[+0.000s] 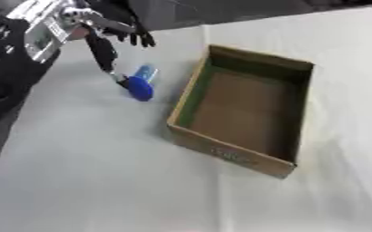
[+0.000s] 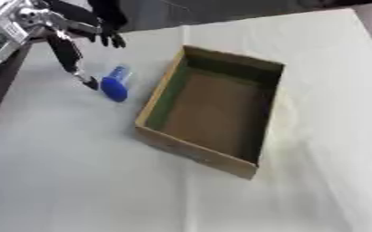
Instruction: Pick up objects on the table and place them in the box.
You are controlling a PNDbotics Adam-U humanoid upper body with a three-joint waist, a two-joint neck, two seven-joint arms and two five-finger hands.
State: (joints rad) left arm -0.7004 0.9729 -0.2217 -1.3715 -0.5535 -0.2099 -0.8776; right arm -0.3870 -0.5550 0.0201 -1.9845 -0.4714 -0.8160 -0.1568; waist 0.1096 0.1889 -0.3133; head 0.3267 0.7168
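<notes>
Blue object [image 1: 141, 83]: lies on the counter [image 1: 94, 172], just left of the open, empty box [image 1: 245, 111]. Left robot hand [image 1: 102, 34]: fingers apart, one fingertip at the object's left end. Step: reaching to grasp. Next: close round it, lift, carry right over the box.

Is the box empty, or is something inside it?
Empty. The box shows only its bare brown floor; the blue object lies outside on the table, beside the left hand.

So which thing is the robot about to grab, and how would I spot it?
Find the open cardboard box on the white table. Just left of it lies a small blue object, darker at its near end, at the left robot hand. It's the only blue thing there.
</notes>
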